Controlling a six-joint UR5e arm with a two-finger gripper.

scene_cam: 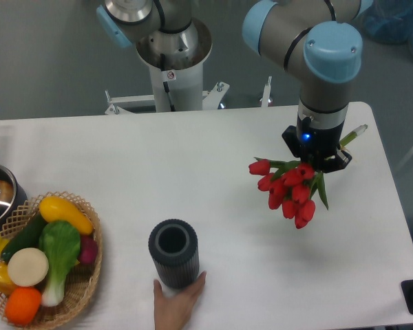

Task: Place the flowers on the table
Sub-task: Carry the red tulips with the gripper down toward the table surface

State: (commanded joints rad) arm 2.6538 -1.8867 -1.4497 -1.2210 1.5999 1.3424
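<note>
Jaws clamped, as far as we can judge, on the stems of the flowers [289, 190]: the fingers themselves hide under the wrist of the gripper [316, 159], but the bunch hangs from it with its red buds pointing down and toward the front of the worktop [193, 158], and a green stem end pokes out on the far side. We read the bunch as held above the right part of the worktop, though from this high view we cannot tell how far off the surface it is.

To do this step well, we would lower slowly until the buds and leaves rest along the white surface, keep the bunch tilted so it lies flat, and only then open. We would stay well apart from the dark ribbed vase [173, 252], which a hand [177, 302] steadies at the front edge, and from the wicker basket [89, 285] of vegetables at the left.

A small red-and-white sticker sits on the robot's pedestal [173, 69]; its writing is too small to read.
</note>
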